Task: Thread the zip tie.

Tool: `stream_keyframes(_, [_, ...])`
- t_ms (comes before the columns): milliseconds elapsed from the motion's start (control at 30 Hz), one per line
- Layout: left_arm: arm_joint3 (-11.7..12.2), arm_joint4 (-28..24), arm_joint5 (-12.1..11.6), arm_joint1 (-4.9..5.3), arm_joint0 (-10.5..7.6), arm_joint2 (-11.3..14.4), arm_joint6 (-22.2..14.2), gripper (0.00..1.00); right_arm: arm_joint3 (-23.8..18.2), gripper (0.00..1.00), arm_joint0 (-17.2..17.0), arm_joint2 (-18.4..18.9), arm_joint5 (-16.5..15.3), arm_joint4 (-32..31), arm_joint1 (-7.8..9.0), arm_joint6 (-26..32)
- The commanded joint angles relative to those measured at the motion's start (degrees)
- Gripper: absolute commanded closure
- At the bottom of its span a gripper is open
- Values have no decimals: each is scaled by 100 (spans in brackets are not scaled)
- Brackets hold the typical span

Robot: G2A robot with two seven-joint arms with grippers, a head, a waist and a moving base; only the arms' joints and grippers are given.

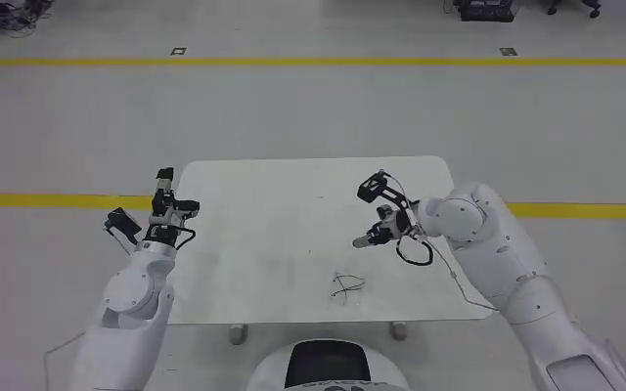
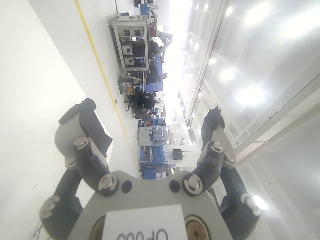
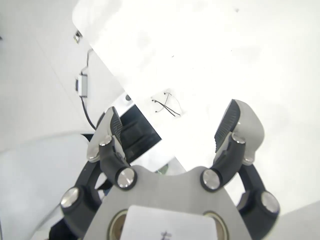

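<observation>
Crossed black zip ties (image 3: 166, 106), too thin and small for a count or any sign of threading.

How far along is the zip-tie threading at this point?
Done: nothing visibly; the zip ties lie loose and crossed on the table near its robot-side edge, too small to show any threading. In hand: nothing; the left gripper at the table's left edge and the right gripper above the table are both open and empty. Left: grasping and threading.
</observation>
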Motion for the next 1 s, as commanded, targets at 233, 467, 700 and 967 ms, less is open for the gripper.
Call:
stream_keyframes(233, [0, 0, 0, 0, 0, 0, 0, 0, 191, 0, 483, -1000, -11, 154, -107, 454])
stream_keyframes(467, [0, 0, 0, 0, 0, 0, 0, 0, 191, 0, 483, -1000, -11, 154, -107, 454])
stream_keyframes(700, [0, 0, 0, 0, 0, 0, 0, 0, 466, 0, 934, -2302, -11, -316, -196, 454])
stream_keyframes(967, [0, 0, 0, 0, 0, 0, 0, 0, 1072, 0, 1966, -4044, -11, -42, -426, 454])
